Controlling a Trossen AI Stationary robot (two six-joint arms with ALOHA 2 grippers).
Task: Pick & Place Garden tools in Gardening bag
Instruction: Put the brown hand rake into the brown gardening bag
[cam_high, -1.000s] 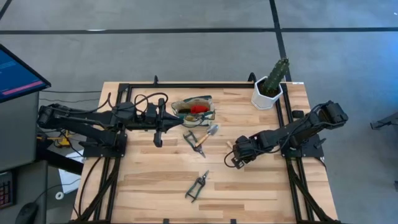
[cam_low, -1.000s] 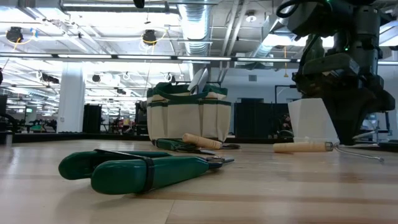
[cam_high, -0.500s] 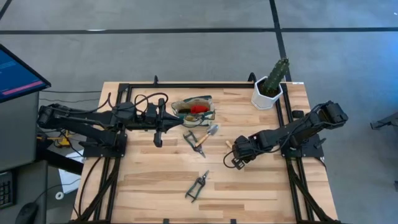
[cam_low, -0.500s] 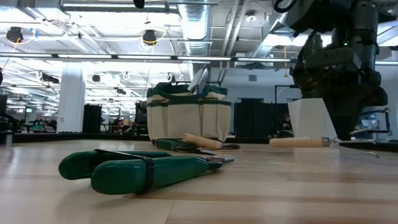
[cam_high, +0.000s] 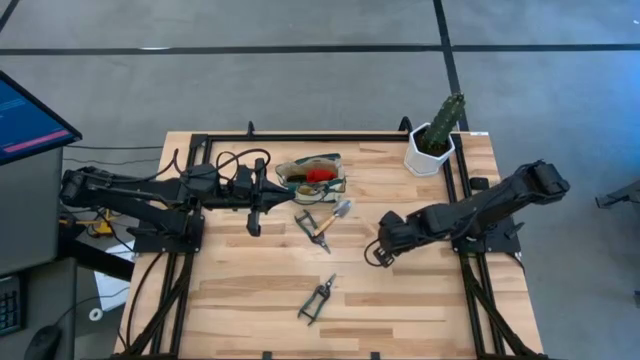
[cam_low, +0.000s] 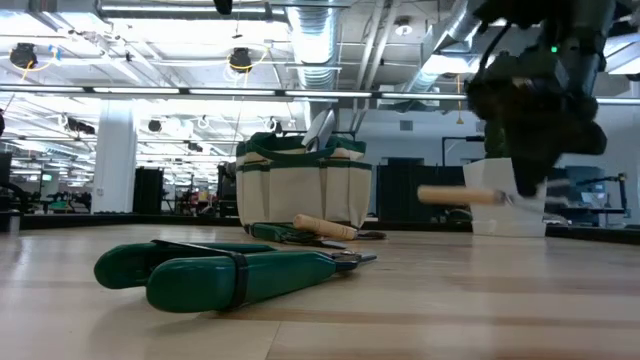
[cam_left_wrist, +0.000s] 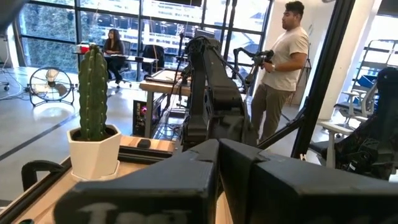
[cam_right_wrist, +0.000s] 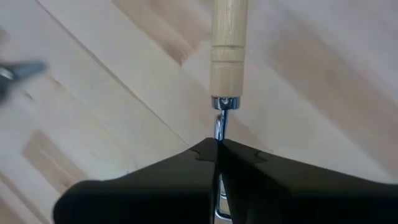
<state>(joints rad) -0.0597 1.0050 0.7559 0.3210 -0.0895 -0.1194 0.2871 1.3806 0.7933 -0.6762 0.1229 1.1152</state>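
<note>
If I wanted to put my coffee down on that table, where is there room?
Bare wood runs along the near edge either side of the pruning shears, and between the bag and cactus pot. The middle is crowded: trowel, bag, both arms.

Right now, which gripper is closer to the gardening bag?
Left. The left gripper sits just beside the gardening bag, at its edge. The right gripper is across the table from it, past the trowel, lifting the thin wooden-handled tool.
</note>
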